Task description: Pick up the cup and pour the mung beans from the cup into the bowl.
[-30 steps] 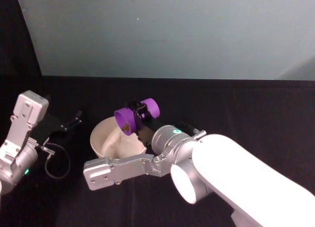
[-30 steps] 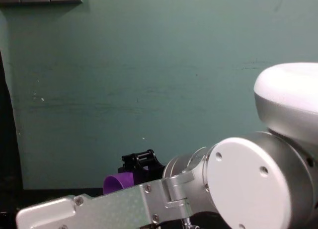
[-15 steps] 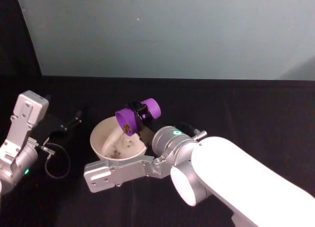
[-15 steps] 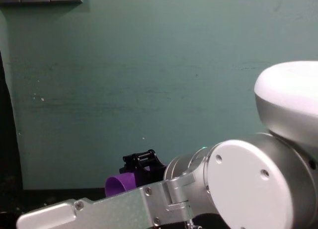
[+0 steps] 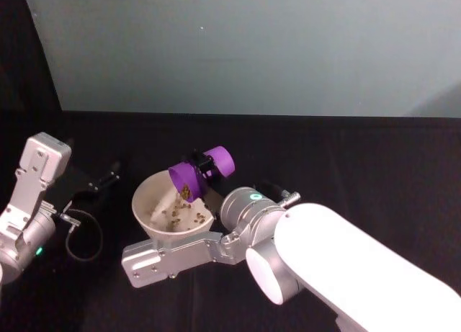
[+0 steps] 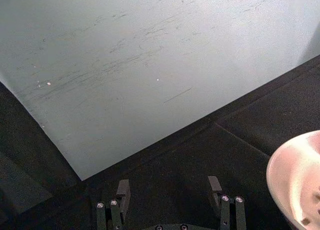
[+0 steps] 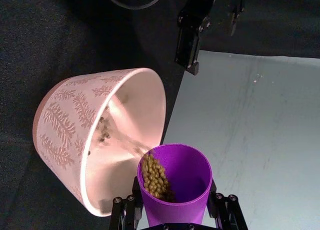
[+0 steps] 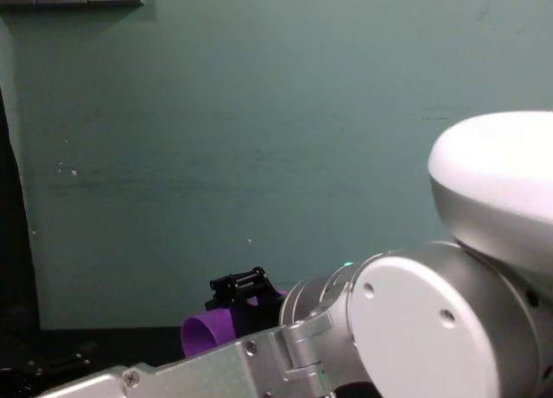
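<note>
The purple cup [image 5: 202, 171] hangs tipped on its side over the pale pinkish-white bowl [image 5: 140, 202], mouth down toward the bowl's inside. My right gripper [image 5: 204, 162] is shut on the cup's body. Mung beans [image 5: 185, 193] are falling from the cup's lip, and several lie on the bowl's bottom. In the right wrist view the cup [image 7: 182, 172] still holds a clump of beans [image 7: 153, 176] at its lower edge, just above the bowl [image 7: 60, 122]. From the chest view the cup [image 8: 210, 333] peeks out behind the right arm. My left gripper [image 5: 106, 179] rests open to the left of the bowl.
The right arm [image 5: 302, 253] reaches across the black table in front of the bowl. A loose black cable [image 5: 83, 238] lies by the left arm. A teal wall [image 5: 252, 51] stands behind the table. In the left wrist view the bowl's rim [image 6: 280, 165] is beside the open left gripper [image 6: 169, 190].
The cup has tipped further downward. Beans now stream out, and more of them lie in the bowl than before. The left arm has not moved.
</note>
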You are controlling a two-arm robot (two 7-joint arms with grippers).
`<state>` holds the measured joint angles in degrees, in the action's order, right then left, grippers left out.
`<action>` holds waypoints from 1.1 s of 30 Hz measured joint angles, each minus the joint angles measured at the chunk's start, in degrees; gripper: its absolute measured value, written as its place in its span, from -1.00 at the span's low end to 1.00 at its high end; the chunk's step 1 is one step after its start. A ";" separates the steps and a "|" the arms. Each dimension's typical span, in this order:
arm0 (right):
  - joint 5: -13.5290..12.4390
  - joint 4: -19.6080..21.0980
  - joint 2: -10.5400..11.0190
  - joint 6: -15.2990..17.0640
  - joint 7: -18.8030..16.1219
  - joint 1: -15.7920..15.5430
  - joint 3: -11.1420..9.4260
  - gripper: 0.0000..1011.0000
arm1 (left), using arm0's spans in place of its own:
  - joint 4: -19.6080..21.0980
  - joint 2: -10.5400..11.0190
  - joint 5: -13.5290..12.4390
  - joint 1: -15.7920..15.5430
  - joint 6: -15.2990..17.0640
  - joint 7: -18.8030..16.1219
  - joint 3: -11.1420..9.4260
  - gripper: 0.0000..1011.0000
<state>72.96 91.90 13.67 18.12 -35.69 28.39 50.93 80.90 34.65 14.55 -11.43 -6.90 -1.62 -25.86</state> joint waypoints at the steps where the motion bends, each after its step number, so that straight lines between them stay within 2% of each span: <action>1: 0.16 -0.03 0.00 0.00 -0.02 0.03 0.07 0.42 | 0.00 0.00 0.00 0.00 0.00 0.00 0.00 1.00; 16: 2.71 -0.70 -0.12 -0.04 -0.40 0.63 1.16 0.42 | 0.00 0.00 0.00 0.00 0.00 0.00 0.00 1.00; 33: 3.95 -1.21 -0.22 -0.71 0.04 0.80 1.87 0.42 | 0.00 0.00 0.00 0.00 0.00 0.00 0.00 1.00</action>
<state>76.91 90.69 13.45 17.42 -35.65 29.19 52.80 80.90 34.65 14.55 -11.43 -6.91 -1.62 -25.86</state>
